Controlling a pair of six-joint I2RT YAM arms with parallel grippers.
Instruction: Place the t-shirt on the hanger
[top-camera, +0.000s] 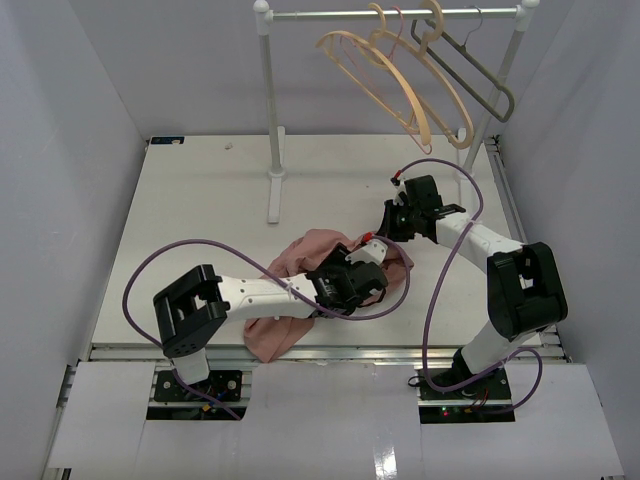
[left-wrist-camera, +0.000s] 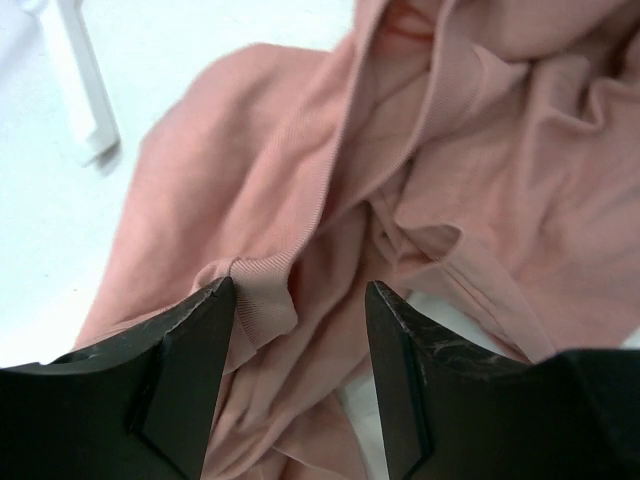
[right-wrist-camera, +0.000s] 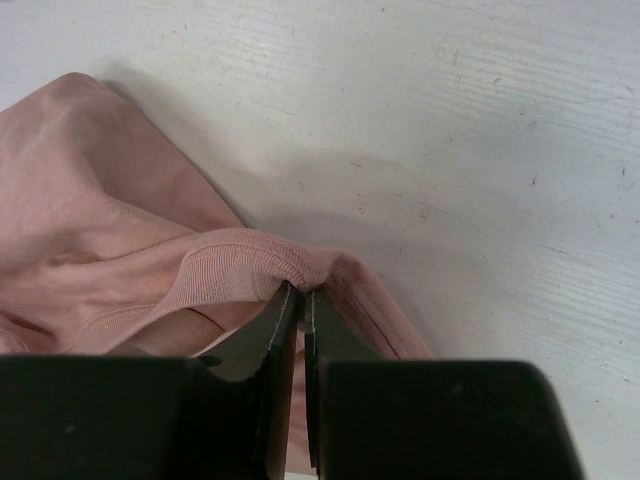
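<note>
On white worktop (top-camera: 200, 200), mid-frame: t-shirt (top-camera: 305, 252) crumpled, not on hanger (top-camera: 455, 110) (upper right, bare). Right end effector (right-wrist-camera: 297, 290) clenched on ribbed edge; left end effector (left-wrist-camera: 300, 290) released above folds. Hanging not yet begun.

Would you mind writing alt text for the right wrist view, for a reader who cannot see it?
The right gripper is shut on a ribbed edge of the pink t-shirt, pinching it between two black fingers at bottom centre. The rest of the shirt lies crumpled at left, and the white table fills the top and right.
</note>
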